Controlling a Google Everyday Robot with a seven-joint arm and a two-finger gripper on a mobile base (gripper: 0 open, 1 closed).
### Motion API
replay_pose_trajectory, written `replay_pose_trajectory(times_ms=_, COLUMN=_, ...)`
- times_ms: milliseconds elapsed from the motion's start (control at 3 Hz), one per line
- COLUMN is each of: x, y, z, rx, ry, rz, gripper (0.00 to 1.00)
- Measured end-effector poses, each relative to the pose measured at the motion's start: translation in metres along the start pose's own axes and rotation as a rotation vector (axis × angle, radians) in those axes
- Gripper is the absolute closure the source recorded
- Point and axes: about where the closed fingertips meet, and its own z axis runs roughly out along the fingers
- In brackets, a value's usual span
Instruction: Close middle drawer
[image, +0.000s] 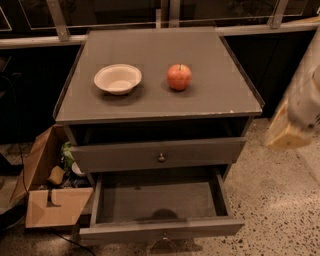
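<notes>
Middle drawer (160, 202) sitting pulled far out. Hand (289, 131) hanging right of counter (215, 87), well apart, grip state cannot tell. Approach step likely; next needing push on front.

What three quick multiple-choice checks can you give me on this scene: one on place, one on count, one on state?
1. Where is the gripper relative to the cabinet?
A. Over its top
B. Off to its right
C. Down by its left side

2. How many things lie on top of the cabinet?
A. One
B. Two
C. Four

3. What state is the middle drawer in?
A. Pulled far out, bare inside
B. Fully shut
C. Half out, full of cloths

Answers:
1. B: the gripper hangs beside the cabinet's right edge, over the floor.
2. B: only a bowl and an apple sit there.
3. A: its front stands well forward of the cabinet and its grey bottom shows with nothing on it.
</notes>
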Motion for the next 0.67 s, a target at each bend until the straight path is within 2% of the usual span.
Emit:
replay_pose_trajectory(times_ms=333, x=0.0348, y=0.0275, z=0.0853, rx=-0.115, ry=0.019, rz=0.077, gripper=1.0)
replay_pose_trajectory(times_ms=667, x=0.0347, y=0.0274, z=0.085, rx=-0.114, ry=0.019, rz=0.077, gripper=1.0)
